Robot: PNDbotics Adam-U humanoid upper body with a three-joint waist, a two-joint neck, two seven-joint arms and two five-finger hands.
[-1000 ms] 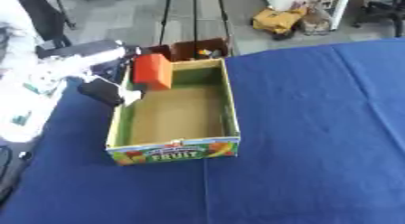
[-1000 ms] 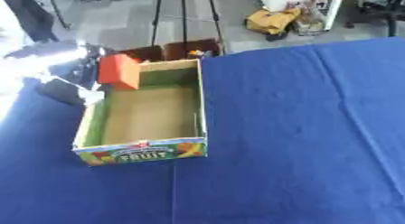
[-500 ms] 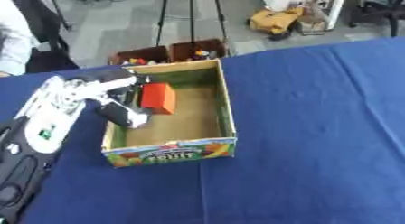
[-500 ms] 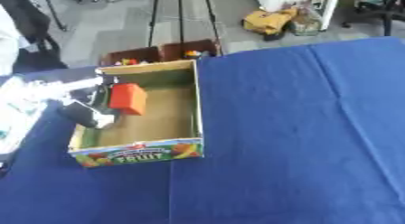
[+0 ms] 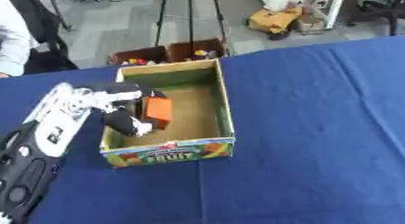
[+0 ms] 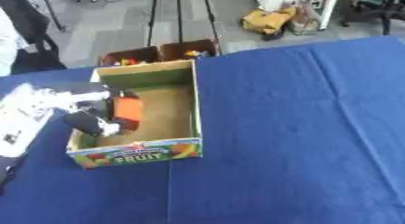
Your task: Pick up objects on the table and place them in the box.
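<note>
Inside one cardboard box (image 5: 224, 111) with printed fruit front, left hand (image 5: 126, 106) fingers and thumb clamped round one orange rectangular block (image 5: 157, 111), low by left wall. Blue cloth table (image 5: 316, 128), creased.

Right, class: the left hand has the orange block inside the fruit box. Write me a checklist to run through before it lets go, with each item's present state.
1. Orange block is within the box walls: ok.
2. Left hand has fingers curled round the block: ok, held at the box's left side.
3. Block resting on the box floor: cannot tell, its underside is hidden.
4. Box floor to the right of the block is bare cardboard: ok.
5. Box stands upright on the blue tablecloth: ok.
6. Right hand out of the way: cannot tell, it shows in neither view.
</note>
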